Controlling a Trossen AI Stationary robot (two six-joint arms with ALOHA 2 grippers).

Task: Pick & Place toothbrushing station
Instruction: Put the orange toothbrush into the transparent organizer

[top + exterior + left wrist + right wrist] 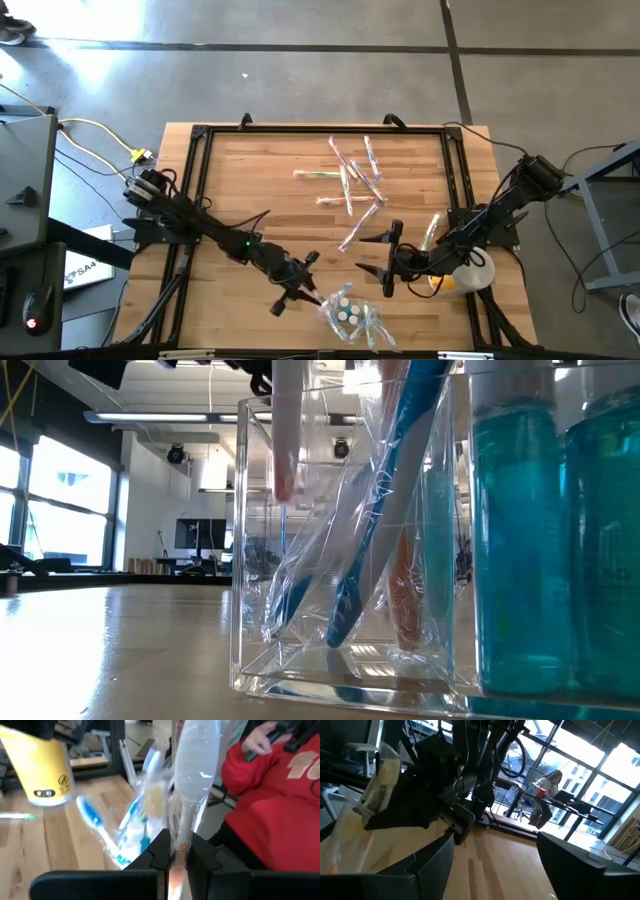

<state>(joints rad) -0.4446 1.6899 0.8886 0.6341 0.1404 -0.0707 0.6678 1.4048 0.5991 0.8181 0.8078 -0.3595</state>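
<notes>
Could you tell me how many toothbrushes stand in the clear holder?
3 in the low view: one blue toothbrush, a second blue toothbrush, an orange toothbrush; more may be hidden.

On the bench [250, 180] we list a scatter of wrapped toothbrushes [352, 180] across the middle and far half. At the near edge stands the holder [350, 315], with wrapped brushes upright inside it. The left gripper [300, 290] sits just left of the holder, its fingers [160, 852] pinching a wrapped toothbrush [192, 775] above the holder. The right gripper [388, 262] lies right of centre, behind the holder and apart from it. A cup [470, 272] rests near the bench's right edge, beside the right arm. A seated person [272, 805] shows beyond the bench.
</notes>
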